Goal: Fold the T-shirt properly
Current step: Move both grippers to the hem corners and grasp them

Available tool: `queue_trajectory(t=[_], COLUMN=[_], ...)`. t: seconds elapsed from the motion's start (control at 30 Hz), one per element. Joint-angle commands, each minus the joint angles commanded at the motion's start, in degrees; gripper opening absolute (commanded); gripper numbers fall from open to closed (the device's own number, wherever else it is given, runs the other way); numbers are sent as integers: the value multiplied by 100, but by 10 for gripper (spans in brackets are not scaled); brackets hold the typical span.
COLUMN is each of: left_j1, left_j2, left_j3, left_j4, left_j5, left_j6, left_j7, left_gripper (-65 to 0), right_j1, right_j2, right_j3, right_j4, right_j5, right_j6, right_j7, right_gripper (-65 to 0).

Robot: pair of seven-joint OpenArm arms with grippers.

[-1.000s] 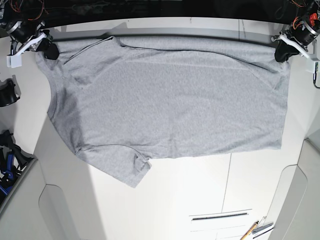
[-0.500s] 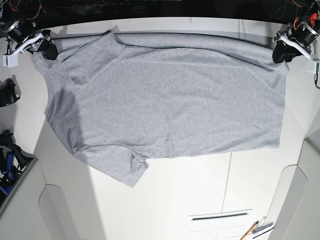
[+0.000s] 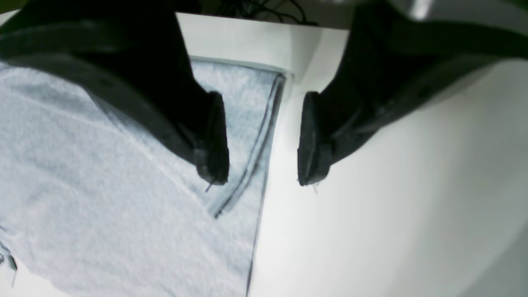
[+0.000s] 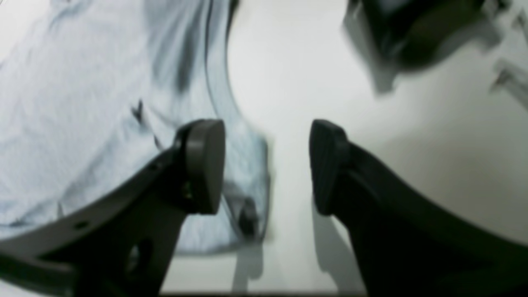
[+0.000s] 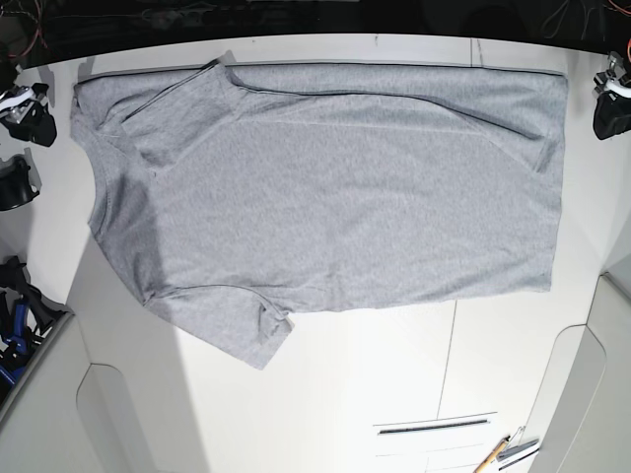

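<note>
The white desk (image 5: 325, 394) fills the base view; the T-shirt (image 5: 335, 197) lies flat across its upper half, one sleeve (image 5: 242, 330) pointing to the lower left; the left gripper (image 5: 609, 106) sits at the right edge, its fingers (image 3: 214, 136) spread, just beside the hem corner; the right gripper (image 5: 28, 103) sits at the upper left, fingers (image 4: 204, 165) spread, holding nothing.

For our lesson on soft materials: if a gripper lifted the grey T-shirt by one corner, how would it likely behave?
The T-shirt would probably sag and drape, not hold shape: it lies flat with soft wrinkles. It looks thin, so likely light. Its lower sleeve already curls at the hem, so loose parts may flop or fold over.
</note>
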Motion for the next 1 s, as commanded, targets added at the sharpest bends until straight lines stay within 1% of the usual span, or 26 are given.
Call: queue_trajectory(t=[0.07,0.13,0.23,0.33,0.4,0.43,0.47,0.5,0.53,0.63,0.67,0.73,0.8,0.9,1.0], left_j1=[-2,-28,-175,-361,-479,-529,-573,-643,-691,-802,-859,-986,-1169,-1589,-2162], left_j2=[-66,-144,-240,-295,-365,-411,-452,-490,-520,-638,-684,-780,-892,-1036,-1145], left_j3=[0,0,0,0,2,15,26,50,70,271,389,704,1062,1512,1880], left_j4=[0,0,0,-2,-2,-2,-4,-13,-28,-199,-284,-529,-844,-1397,-2031], left_j5=[-2,7,35,109,195,199,195,201,223,391,542,785,1027,1349,1537], left_j6=[0,0,0,0,0,47,172,237,255,272,320,403,438,489,491], left_j7=[-22,-28,-42,-42,-44,-44,-57,-116,-201,-483,-501,-612,-855,-1235,-1259], left_gripper=[-345,-344,-344,-344,-344,-344,-344,-344,-344,-339,-317,-292,-289,-289,-289], right_j1=[221,461,791,1119,1331,1436,1565,1718,1893,2496,2732,3206,3689,4293,4741], right_j2=[50,98,127,127,125,122,122,122,120,122,120,120,120,120,105], right_j3=[-2,-2,-9,-55,-170,-264,-387,-538,-719,-1307,-1499,-1829,-2122,-2474,-2667], right_j4=[0,0,-2,-22,-52,-87,-146,-238,-361,-957,-1233,-1849,-2505,-3397,-4118], right_j5=[-42,-219,-354,-376,-525,-586,-656,-772,-920,-1429,-1574,-1773,-1952,-2199,-2463], right_j6=[0,-11,-149,-149,-149,-151,-149,-151,-151,-173,-197,-199,-201,-199,-201], right_j7=[-2,-4,0,44,208,280,317,387,468,811,901,1064,1320,1779,2083], right_gripper=[-323,-323,-323,-323,-323,-323,-323,-323,-323,-323,-323,-323,-323,-323,-323])
